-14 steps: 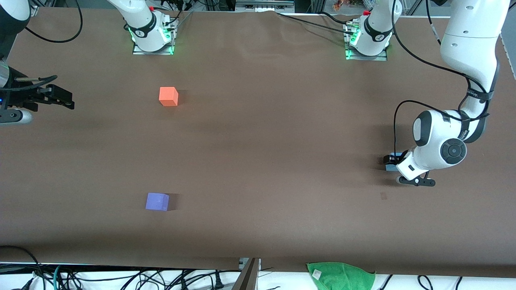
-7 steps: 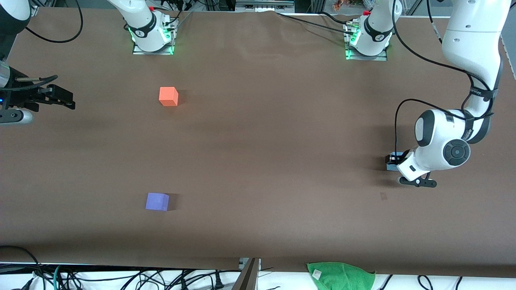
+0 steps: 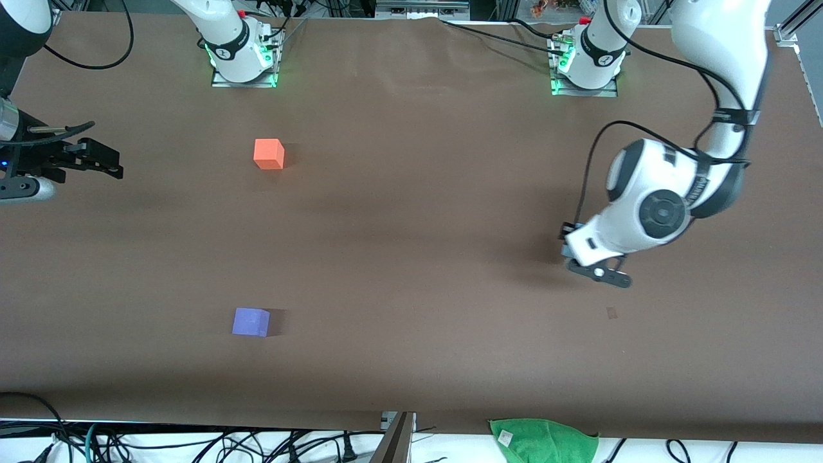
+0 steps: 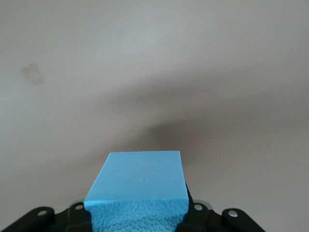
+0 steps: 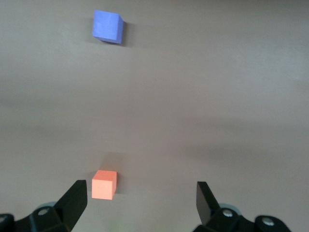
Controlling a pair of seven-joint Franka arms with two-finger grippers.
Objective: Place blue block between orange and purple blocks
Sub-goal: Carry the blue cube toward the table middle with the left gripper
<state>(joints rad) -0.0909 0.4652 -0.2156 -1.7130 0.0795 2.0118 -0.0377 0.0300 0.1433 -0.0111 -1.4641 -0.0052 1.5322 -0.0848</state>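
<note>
The blue block (image 4: 137,186) is clamped between the black fingers of my left gripper (image 4: 137,215), which is shut on it above bare table. In the front view the left arm's wrist (image 3: 643,212) covers both hand and block, over the table toward the left arm's end. The orange block (image 3: 269,154) sits toward the right arm's end, and the purple block (image 3: 251,321) lies nearer the front camera than it. My right gripper (image 3: 106,161) hangs open with nothing in it at the right arm's end of the table. The right wrist view shows the orange block (image 5: 104,184) and the purple block (image 5: 107,26).
A green cloth (image 3: 543,438) lies off the table's front edge. A small pale mark (image 3: 611,313) is on the brown table (image 3: 418,225) near the left arm. Cables run along the front edge and by the arm bases.
My left gripper finished shutting on the blue block, then rose off the table and moved toward the right arm's end with it. The right arm barely moved.
</note>
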